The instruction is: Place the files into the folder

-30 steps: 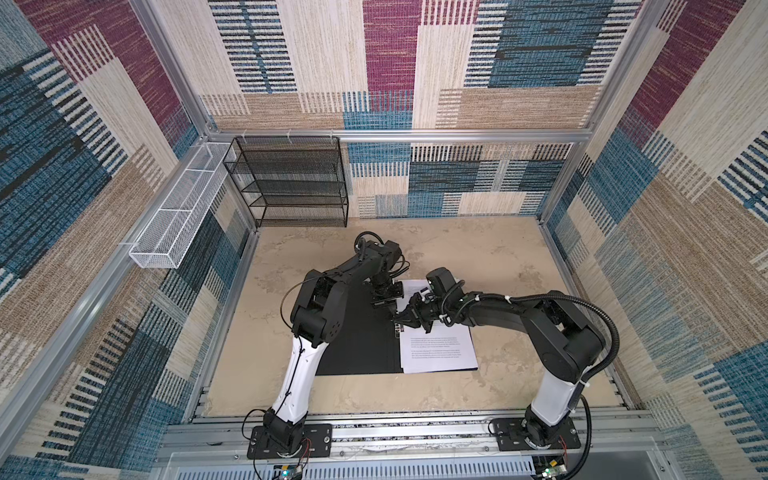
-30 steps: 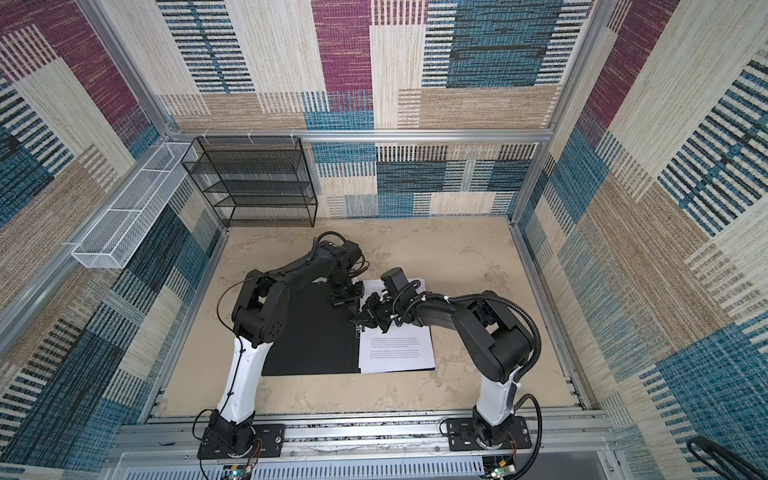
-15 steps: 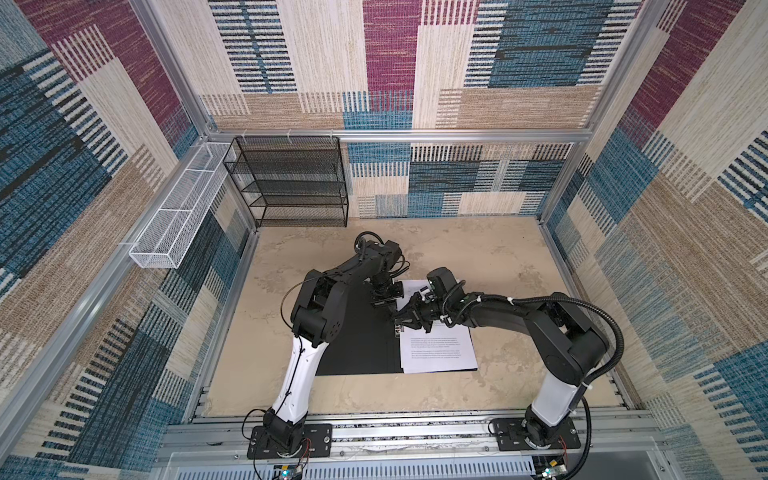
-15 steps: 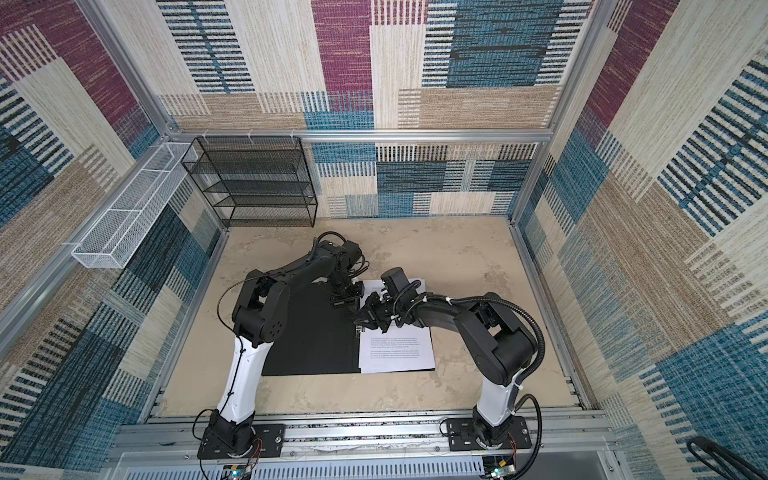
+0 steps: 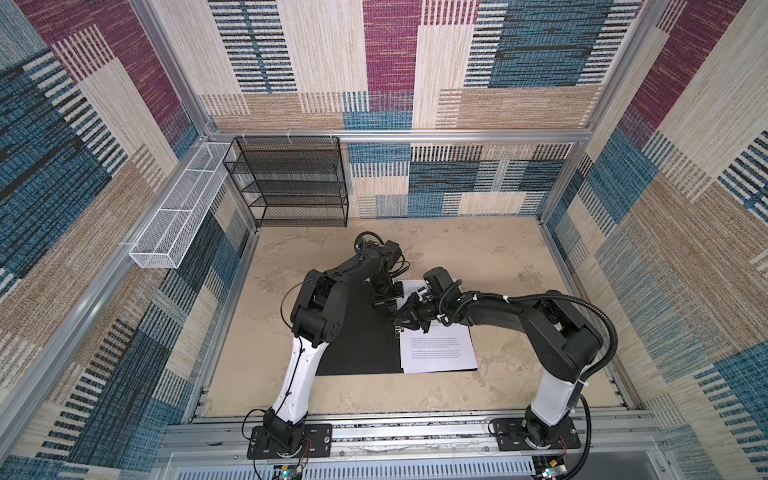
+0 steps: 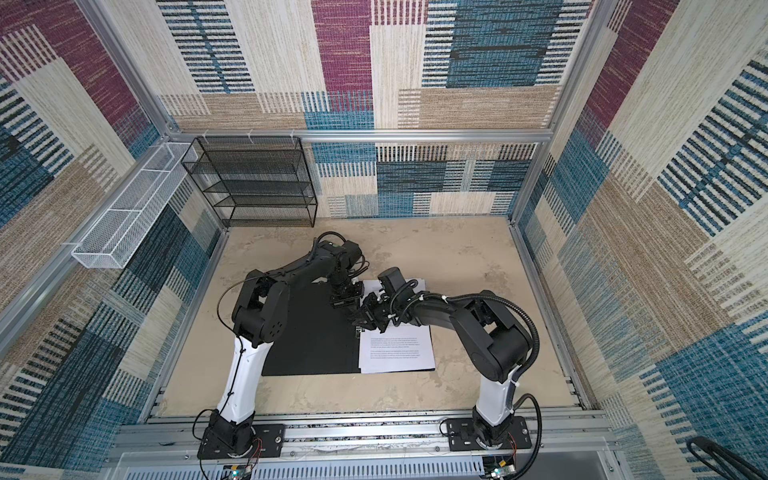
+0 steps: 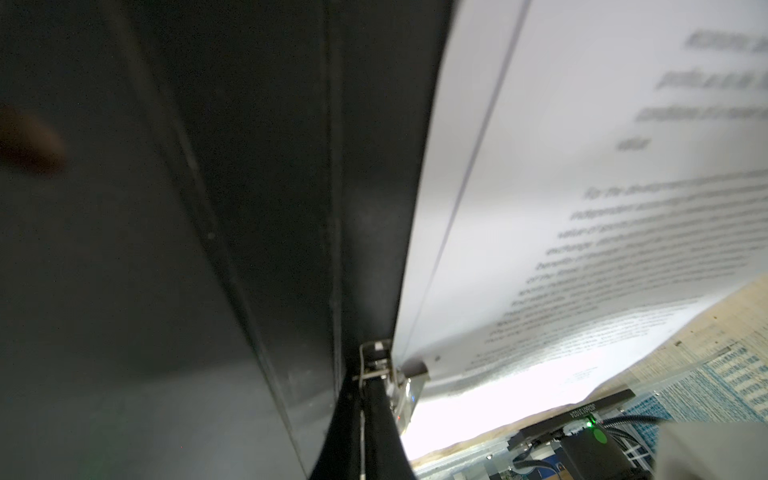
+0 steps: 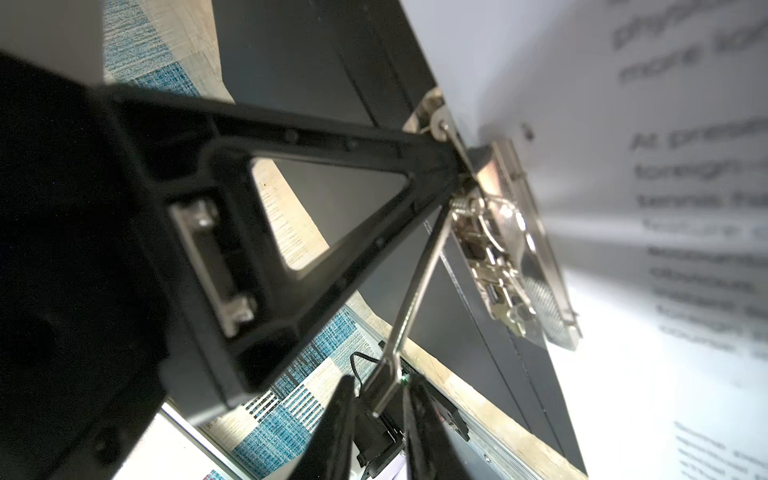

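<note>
The folder (image 5: pixel 357 345) (image 6: pixel 307 345) lies open on the table, black inside up. The files (image 5: pixel 440 353) (image 6: pixel 399 353), white printed sheets, rest on its right half. In the right wrist view the metal clip (image 8: pixel 507 257) sits along the spine at the sheets' edge, and its thin lever (image 8: pixel 415 299) stands raised. My right gripper (image 8: pixel 380 380) (image 5: pixel 397 322) is open, the lever's end between its fingers with a gap beside it. My left gripper (image 5: pixel 384 301) (image 7: pixel 365 415) is shut, its tip pressed on the clip's (image 7: pixel 382 365) end.
A black wire-mesh rack (image 5: pixel 291 183) stands against the back wall at the left. A white wire basket (image 5: pixel 178 216) hangs on the left wall. Aluminium rails (image 5: pixel 395 424) edge the table's front, with both arm bases on them.
The right gripper's jaws have come a little apart around the lever, and its arm has shifted slightly. The left arm, the folder and the sheets have not moved.
</note>
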You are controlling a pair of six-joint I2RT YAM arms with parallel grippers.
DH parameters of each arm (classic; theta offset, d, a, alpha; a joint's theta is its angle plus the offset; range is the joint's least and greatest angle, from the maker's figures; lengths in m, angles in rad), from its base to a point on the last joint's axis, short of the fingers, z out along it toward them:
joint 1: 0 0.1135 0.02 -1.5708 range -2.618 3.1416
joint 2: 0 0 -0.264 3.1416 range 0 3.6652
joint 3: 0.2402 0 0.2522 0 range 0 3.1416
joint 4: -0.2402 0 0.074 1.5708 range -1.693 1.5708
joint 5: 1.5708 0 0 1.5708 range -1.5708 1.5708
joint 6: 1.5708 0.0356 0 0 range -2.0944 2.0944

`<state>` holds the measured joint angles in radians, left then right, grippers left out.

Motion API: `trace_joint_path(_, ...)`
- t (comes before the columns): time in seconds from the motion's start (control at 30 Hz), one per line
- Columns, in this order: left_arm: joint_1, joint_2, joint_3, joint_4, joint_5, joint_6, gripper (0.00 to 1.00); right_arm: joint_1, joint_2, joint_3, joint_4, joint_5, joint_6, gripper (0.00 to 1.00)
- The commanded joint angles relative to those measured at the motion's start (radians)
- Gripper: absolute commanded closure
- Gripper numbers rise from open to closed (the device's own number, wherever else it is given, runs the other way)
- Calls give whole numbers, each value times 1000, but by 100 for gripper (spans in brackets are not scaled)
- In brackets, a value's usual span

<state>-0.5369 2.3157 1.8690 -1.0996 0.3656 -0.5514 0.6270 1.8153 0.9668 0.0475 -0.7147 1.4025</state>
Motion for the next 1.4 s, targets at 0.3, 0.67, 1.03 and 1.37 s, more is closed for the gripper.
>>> trace_joint_path(0.3,-5,21,-16,-13,-53,-15,100,-3,-5,-32,32,-10,28,81)
trace_joint_path(0.67,-6,29,-18,-12,-51,-15,100,-3,-20,-65,36,-14,26,90)
trace_joint_path(1.03,-5,34,-18,-13,-50,-16,100,-3,-35,-118,62,-14,36,97)
trace_joint_path(1.37,0,37,-25,-13,-67,-21,100,-5,-51,-138,25,17,13,100)
